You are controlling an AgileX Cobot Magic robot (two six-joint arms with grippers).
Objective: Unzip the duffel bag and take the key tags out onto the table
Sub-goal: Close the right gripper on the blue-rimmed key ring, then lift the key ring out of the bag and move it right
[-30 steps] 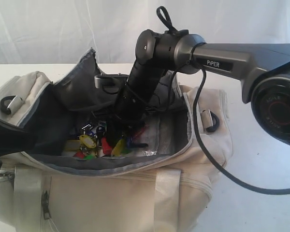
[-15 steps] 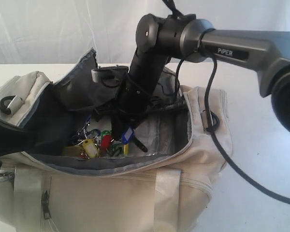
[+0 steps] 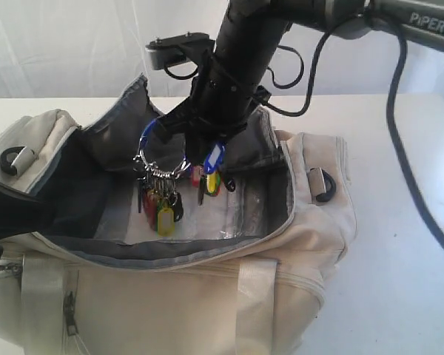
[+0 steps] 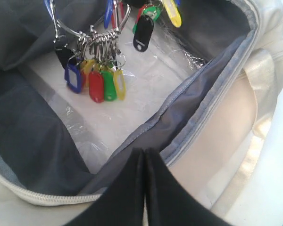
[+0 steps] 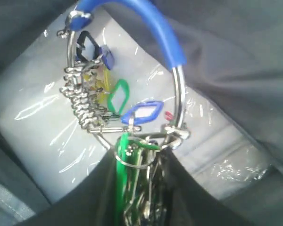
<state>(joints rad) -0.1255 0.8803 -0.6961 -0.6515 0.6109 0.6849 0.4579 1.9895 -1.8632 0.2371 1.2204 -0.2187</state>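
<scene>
Exterior view, far left: black plastic D-ring on the end of the large cream-beige fabric duffel bag. Bag lying lengthwise on the wide plain white table, zipper undone, mouth gaping, dark grey lining folded back. Bag floor: clear crinkled plastic sheet.

Left of centre, above that floor: bunch of small plastic key tags in yellow, red, black and blue on metal rings. Dangling from a large steel ring with a blue sleeve, within the bag's opening, not on the table.

Just right of the bunch: black right gripper, reaching down from above, clamped on the ring cluster.

Further right: second black D-ring on the bag's other end; thick black cable hanging over the table. Behind all: white draped cloth.

Left wrist view: black left gripper, jaws pressed tight together, tips at the grey-edged rim of the bag; whether fabric is pinched, not discernible.

Right wrist view: dark fingers either side of the metal rings, grasping them.
</scene>
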